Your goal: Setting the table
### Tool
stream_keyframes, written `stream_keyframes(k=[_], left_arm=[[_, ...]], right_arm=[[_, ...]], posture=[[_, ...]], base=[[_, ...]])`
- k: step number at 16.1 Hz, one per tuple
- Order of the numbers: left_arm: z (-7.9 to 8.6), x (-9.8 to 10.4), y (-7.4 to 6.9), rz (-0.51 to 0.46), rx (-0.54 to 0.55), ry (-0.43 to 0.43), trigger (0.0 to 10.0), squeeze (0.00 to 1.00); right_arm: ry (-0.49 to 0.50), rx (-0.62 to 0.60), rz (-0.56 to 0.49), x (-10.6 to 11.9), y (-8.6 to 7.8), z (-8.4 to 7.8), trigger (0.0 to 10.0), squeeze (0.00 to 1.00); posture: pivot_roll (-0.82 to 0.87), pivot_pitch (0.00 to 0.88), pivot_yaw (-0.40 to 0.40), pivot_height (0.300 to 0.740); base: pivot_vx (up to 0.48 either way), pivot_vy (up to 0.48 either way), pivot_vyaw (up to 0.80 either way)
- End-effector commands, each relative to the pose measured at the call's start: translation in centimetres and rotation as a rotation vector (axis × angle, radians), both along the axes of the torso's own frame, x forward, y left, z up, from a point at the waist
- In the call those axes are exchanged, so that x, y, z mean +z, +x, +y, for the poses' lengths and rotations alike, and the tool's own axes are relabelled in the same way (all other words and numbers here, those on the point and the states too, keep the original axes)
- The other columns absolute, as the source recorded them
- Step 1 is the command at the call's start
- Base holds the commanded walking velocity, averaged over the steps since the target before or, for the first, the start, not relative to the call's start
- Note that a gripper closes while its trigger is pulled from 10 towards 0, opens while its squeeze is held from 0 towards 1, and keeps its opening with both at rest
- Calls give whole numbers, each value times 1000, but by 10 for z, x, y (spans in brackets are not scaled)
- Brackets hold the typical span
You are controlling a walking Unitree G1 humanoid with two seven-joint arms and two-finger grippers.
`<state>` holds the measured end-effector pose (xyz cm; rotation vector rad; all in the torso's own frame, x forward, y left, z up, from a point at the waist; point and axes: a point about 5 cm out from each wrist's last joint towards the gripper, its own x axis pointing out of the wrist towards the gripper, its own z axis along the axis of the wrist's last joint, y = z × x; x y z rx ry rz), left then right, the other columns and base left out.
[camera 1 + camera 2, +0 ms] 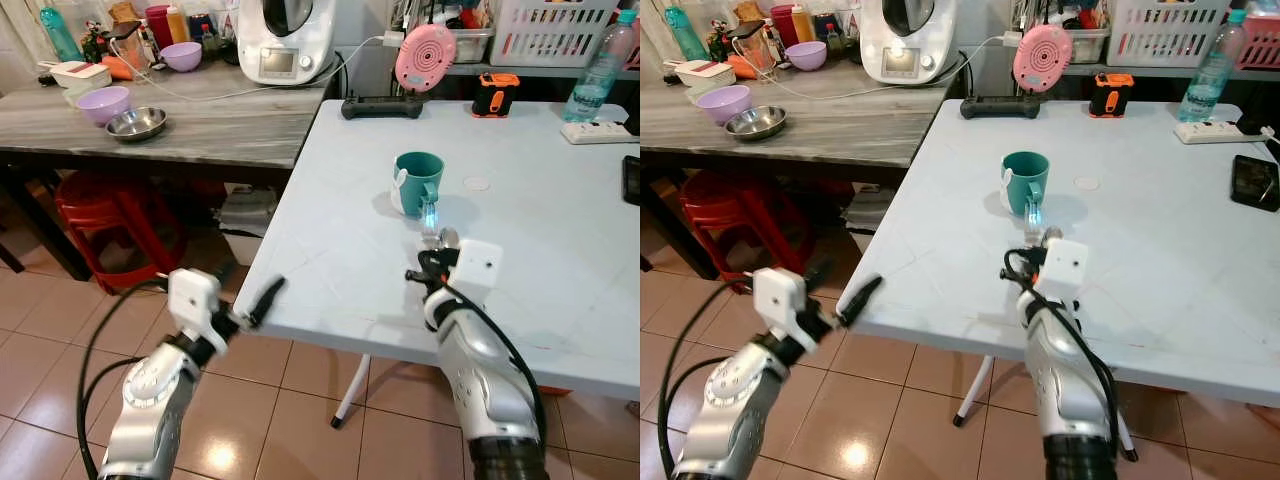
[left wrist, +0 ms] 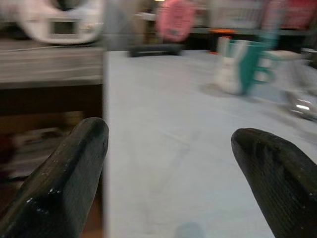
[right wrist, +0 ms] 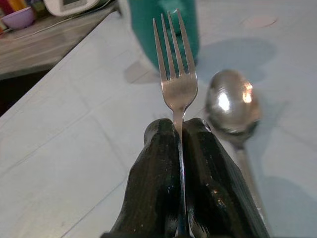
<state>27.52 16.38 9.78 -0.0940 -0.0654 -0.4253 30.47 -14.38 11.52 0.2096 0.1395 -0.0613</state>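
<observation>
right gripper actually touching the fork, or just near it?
Touching. The right wrist view shows the right gripper with both black fingers pressed flat against the fork handle, no gap, tines pointing toward the teal mug.

1. Polished metal fork (image 3: 175,74), tines bright and smooth, pinched between the matt, slightly grainy black fingers (image 3: 158,183) of the right hand (image 3: 179,130).
2. Mirror-glossy metal spoon (image 3: 232,106), flat on the matt, pale, smooth plastic-looking surface (image 1: 330,240).
3. Glossy teal mug (image 1: 417,183), glazed like ceramic.
4. Dull, rubbery black fingers (image 2: 64,183) on the left hand (image 2: 168,144), spread apart.
5. Grey wood-grain counter (image 1: 220,125), matt; shiny steel bowl (image 1: 137,123) and smooth lilac plastic bowl (image 1: 104,103) on it.
6. Glossy tiled floor (image 1: 290,420), with light reflections.
7. Brushed silver arm shells, satin sheen.
</observation>
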Motion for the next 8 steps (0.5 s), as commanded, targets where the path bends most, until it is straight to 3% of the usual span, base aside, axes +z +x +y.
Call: stream_keyframes(k=[1,4,6,8], left_arm=[[8,-4,4,43,77,-4,10000,0],[9,-4,7,46,106,-57,10000,0],[4,-3,11,44,111,-80,10000,0],[0,-3,12,44,110,-89,10000,0]], right_arm=[[-23,7,-76,14,-1,2,10000,0],[-50,-18,-101,15,-7,-6,10000,0],[-55,-29,-102,14,-11,-10,10000,0],[-58,-34,-106,14,-11,-11,10000,0]], posture=[[-103,0,82,740],[-106,0,80,740],[-107,0,79,740],[-111,0,81,740]], base=[[0,0,0],[0,0,0],[0,0,-513],[0,287,-669]])
